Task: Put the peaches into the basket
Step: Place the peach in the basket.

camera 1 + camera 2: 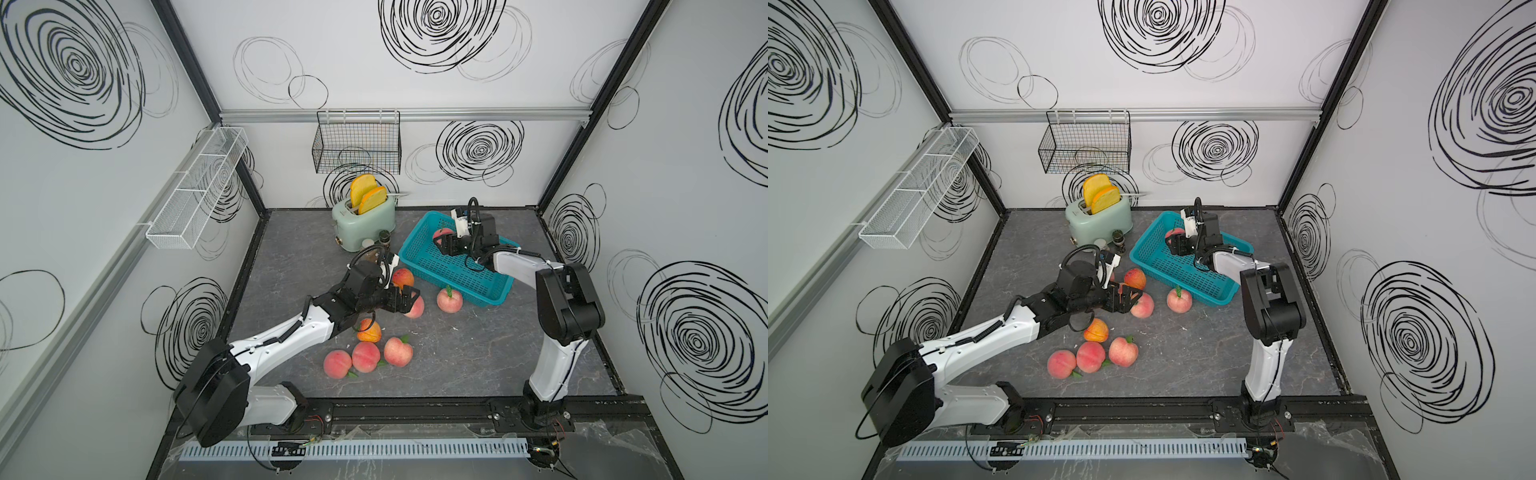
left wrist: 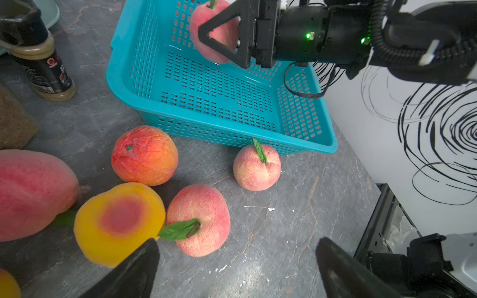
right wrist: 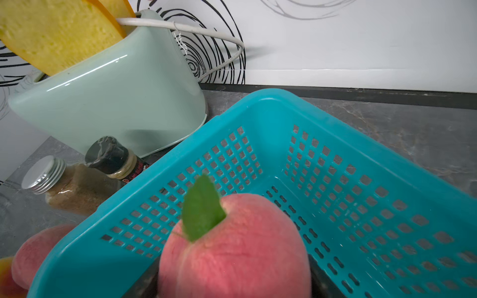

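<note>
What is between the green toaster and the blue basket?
A dark-capped bottle, with a silver-capped jar next to it, sits between the toaster and the basket. The right wrist view shows this clearly.

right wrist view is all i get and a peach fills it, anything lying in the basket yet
observer: No. The basket floor is bare; the peach in the right gripper is the only one over it.
operator: how many still outside
observer: At least seven loose peaches show in both top views; the left arm may hide more.
operator: what's the left gripper doing
observer: The left gripper is open, poised over a pink peach just outside the basket.
</note>
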`<act>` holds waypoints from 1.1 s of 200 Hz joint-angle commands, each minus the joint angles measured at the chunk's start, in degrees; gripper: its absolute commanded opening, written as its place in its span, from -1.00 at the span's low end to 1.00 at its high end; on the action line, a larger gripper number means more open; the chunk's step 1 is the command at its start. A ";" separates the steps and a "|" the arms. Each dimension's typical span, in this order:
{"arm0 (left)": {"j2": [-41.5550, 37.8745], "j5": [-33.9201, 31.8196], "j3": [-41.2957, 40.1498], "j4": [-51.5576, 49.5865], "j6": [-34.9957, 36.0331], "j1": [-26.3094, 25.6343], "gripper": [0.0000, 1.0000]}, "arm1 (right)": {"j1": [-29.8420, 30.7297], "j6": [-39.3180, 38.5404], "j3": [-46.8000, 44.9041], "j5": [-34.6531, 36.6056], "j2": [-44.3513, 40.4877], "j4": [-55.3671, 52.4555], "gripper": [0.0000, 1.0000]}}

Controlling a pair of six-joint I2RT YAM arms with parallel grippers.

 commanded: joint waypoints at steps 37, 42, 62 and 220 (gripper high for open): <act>3.83 1.55 2.88 4.43 0.62 1.24 0.97 | -0.47 1.67 7.37 -3.23 8.05 3.54 -0.01; 3.96 1.44 2.88 4.59 0.64 1.28 0.97 | -0.50 1.74 7.86 -3.28 8.50 3.56 -0.01; 4.26 0.75 2.79 4.88 0.68 1.41 0.97 | -0.67 1.48 9.64 -3.09 10.12 3.03 -0.02; 2.77 -1.44 0.86 4.87 0.59 1.72 0.97 | -0.81 0.60 12.65 -1.84 14.71 1.27 0.05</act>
